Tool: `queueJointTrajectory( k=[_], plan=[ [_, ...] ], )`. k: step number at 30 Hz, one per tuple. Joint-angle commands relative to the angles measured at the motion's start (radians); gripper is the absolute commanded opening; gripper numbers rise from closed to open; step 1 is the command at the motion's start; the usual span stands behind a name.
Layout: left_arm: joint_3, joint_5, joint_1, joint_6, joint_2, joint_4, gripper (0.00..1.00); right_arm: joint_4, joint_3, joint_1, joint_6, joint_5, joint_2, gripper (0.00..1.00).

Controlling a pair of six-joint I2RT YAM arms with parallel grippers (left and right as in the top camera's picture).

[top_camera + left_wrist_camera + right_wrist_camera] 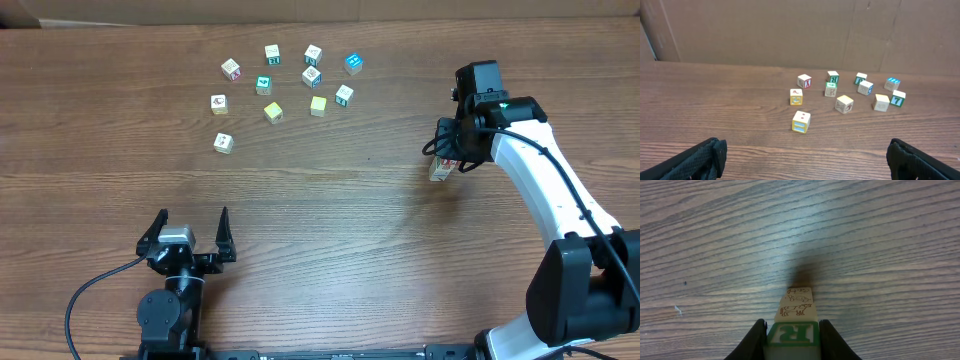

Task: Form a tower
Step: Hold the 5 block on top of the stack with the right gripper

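Now we see the right gripper (792, 330) clamped on the green-R top cube of the tower (798, 302), well right of the loose cubes (290, 85), its lower cubes too foreshortened to count, while the left gripper (192, 235) rests fingers apart.

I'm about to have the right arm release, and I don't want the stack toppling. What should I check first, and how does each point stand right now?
1. Right gripper shut on the green R cube: ok.
2. Green R cube in line with the tower beneath it: ok, by the right wrist view.
3. Cube fully seated on the tower: cannot tell, the contact is hidden.
4. Loose cubes well apart from the tower: ok.
5. Left gripper open and far off: ok.
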Motion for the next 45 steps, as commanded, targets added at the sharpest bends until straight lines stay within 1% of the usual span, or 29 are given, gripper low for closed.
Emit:
queueJointTrajectory(
  k=[1,5,6,12,20,23,27,30,33,34,45],
  plan=[
    [-0.004,0.001,-0.003,0.011,-0.009,0.003,1.00,0.006,-0.007,0.002,-0.011,0.006,0.002,0.21],
    [-0.004,0.002,-0.003,0.011,-0.009,0.003,1.00,0.006,-0.007,0.002,-0.025,0.006,0.002,0.21],
    [-0.004,0.001,-0.003,0.011,-0.009,0.003,1.00,0.006,-0.007,0.002,-0.025,0.006,0.002,0.24],
    [-0.004,0.001,-0.003,0.011,-0.009,0.003,1.00,0.006,-0.007,0.002,-0.025,0.006,0.002,0.26],
    [-0.004,0.002,-0.003,0.011,-0.009,0.003,1.00,0.004,-0.007,0.002,-0.024,0.006,0.002,0.32],
    [-0.004,0.002,-0.003,0.011,-0.009,0.003,1.00,0.002,-0.007,0.002,-0.024,0.006,0.002,0.38],
    [-0.004,0.002,-0.003,0.011,-0.009,0.003,1.00,0.002,-0.007,0.002,-0.024,0.006,0.002,0.41],
    [-0.004,0.001,-0.003,0.011,-0.009,0.003,1.00,0.002,-0.007,0.002,-0.024,0.006,0.002,0.40],
    [-0.004,0.002,-0.003,0.011,-0.009,0.003,1.00,0.002,-0.007,0.002,-0.024,0.006,0.002,0.34],
    [-0.004,0.002,-0.003,0.011,-0.009,0.003,1.00,0.002,-0.007,0.002,-0.024,0.006,0.002,0.33],
    [-0.004,0.002,-0.003,0.011,-0.009,0.003,1.00,0.003,-0.007,0.002,-0.036,0.006,0.002,0.31]
  ],
)
